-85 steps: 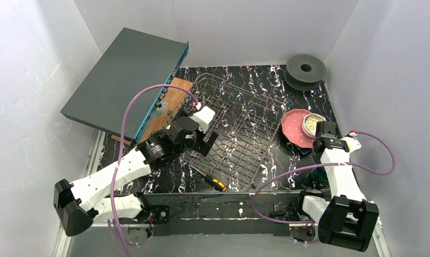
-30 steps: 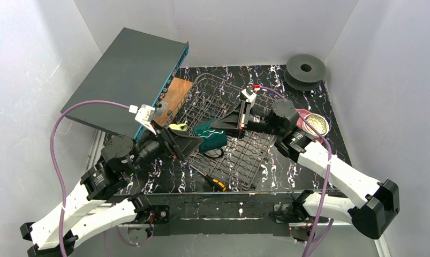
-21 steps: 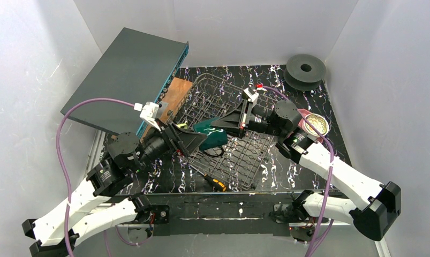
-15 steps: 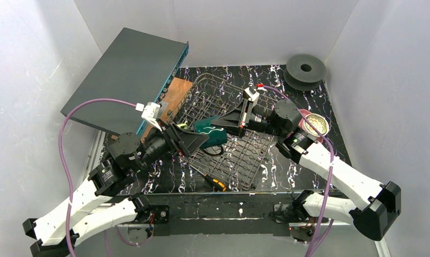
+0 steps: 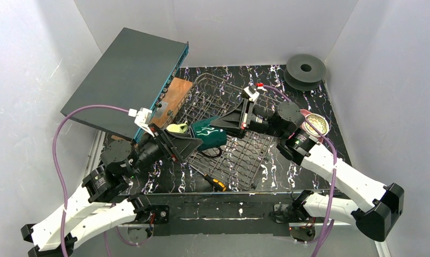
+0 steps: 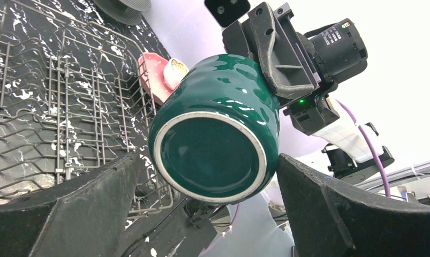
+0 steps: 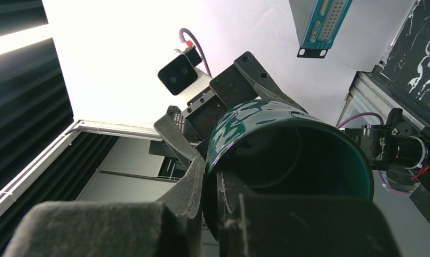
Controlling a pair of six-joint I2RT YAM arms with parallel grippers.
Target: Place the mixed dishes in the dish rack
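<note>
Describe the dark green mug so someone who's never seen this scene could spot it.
Start at the wire rack mid-table. Above its left side, the right gripper holds a mug by its rim, sideways in the air. It is glossy dark green, unlike the pale yellowish mug just left of it.

Right gripper [image 5: 225, 127] leaves the pink speckled plate [image 6: 150, 77] at the table's right edge and now holds the dark green mug [image 5: 210, 135] over the dish rack [image 5: 247, 152] centre. Left gripper [image 5: 195, 142] turns to face the mug's base.
</note>
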